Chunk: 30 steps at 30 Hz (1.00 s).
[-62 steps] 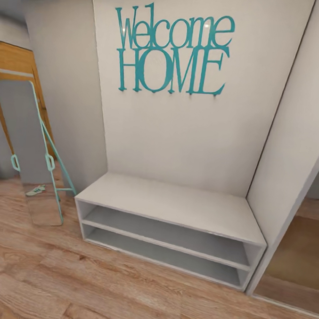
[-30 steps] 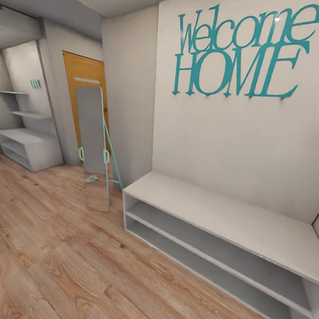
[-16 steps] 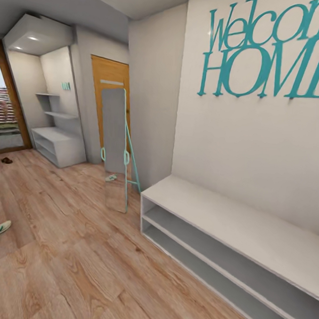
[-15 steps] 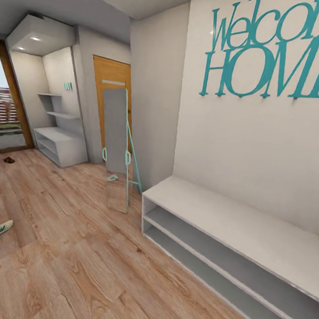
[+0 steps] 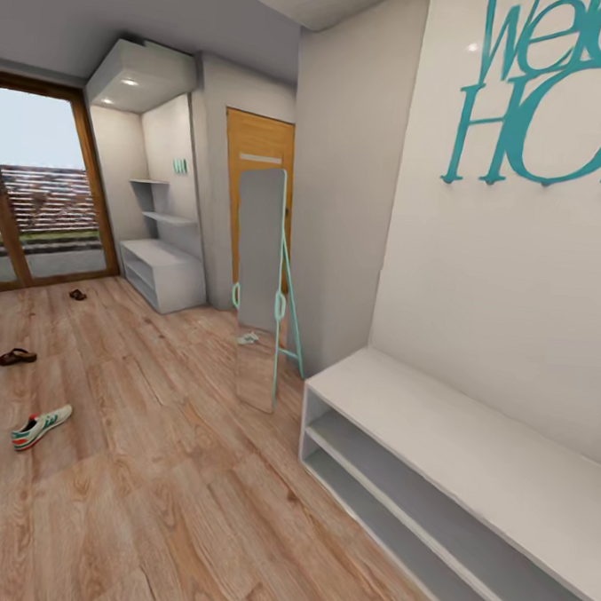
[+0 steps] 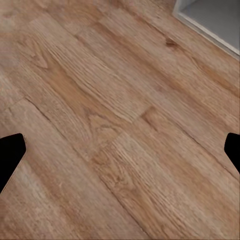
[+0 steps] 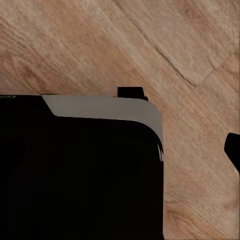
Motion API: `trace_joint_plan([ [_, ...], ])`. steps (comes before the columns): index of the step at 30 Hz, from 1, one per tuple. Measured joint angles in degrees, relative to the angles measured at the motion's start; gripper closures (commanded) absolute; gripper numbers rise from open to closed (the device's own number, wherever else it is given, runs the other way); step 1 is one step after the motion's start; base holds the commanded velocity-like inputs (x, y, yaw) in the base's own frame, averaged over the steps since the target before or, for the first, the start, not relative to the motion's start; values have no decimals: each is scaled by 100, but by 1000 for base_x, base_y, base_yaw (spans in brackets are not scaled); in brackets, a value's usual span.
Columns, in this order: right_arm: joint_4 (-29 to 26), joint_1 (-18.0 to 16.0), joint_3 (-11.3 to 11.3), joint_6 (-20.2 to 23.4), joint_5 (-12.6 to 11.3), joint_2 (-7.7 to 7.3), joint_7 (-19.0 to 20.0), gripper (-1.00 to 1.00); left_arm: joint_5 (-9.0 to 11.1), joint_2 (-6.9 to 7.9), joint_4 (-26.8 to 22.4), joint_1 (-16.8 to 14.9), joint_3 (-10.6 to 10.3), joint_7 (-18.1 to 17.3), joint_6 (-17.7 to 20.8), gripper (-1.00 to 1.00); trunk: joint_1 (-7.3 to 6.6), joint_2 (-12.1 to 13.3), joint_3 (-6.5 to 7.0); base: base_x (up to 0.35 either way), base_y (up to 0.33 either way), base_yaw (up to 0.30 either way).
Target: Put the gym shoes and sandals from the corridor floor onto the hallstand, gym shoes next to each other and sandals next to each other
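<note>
One gym shoe (image 5: 41,427), white with green stripes, lies on the corridor floor (image 5: 164,497) at the left. A brown sandal (image 5: 17,356) lies beyond it, and a second sandal (image 5: 78,295) rests farther off near the glass door. The standing mirror reflects a second gym shoe (image 5: 247,339). The hallstand (image 5: 164,274) stands at the far wall, with staggered shelves above it. My left gripper (image 6: 120,152) hangs open over bare planks. My right gripper (image 7: 120,150) shows one fingertip (image 7: 232,150) far out to the side, the other hidden behind a dark body.
A long white bench (image 5: 468,462) with two open tiers runs along the right wall under teal lettering. A teal-framed mirror (image 5: 259,280) leans between it and a wooden door (image 5: 256,155). A glass door (image 5: 39,204) closes the far left.
The camera has swung left: the bench slid to the right edge, and the glass door, both sandals and the shoe on the floor came into view. No object has moved.
</note>
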Motion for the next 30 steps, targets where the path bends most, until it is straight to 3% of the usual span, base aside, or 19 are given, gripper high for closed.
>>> trace_joint_plan([
  [21, 0, 0, 0, 0, 0, 0, 0, -100, 0, 0, -1, 0, 0, 0, 0, -100, 0, 0, 0, 345, 2, 294],
  [30, 0, 0, 0, 0, 0, 0, 0, -100, 0, 0, 2, 0, 0, 0, 1, -100, 0, 0, 0, 343, 106, 294],
])
